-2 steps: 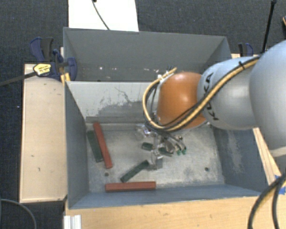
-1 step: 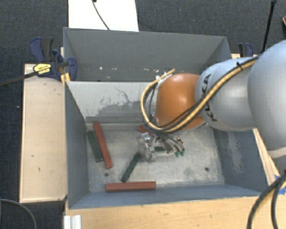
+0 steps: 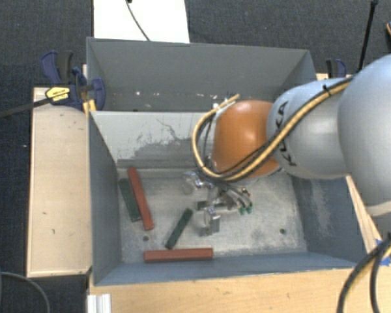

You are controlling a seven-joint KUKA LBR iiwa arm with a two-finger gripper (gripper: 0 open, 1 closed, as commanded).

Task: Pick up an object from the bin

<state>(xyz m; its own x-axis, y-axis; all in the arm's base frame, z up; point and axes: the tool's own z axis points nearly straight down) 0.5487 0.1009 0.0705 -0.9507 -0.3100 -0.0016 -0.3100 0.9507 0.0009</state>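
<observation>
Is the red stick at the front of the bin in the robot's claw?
No, the red stick lies flat at the front of the bin, apart from the gripper further back.

This looks like a robotics lab or test cell — a big grey industrial arm (image 3: pixel 352 129) with a cable loom (image 3: pixel 205 142) strapped along it reaches into a grey metal bin (image 3: pixel 182 64) set on dark carpet (image 3: pixel 26 38). Loose black cables (image 3: pixel 13 109) trail across the floor. The bin's contents are plain test pieces — a red bar (image 3: pixel 178 255) and a dark green bar (image 3: pixel 178 229) among them.
</observation>
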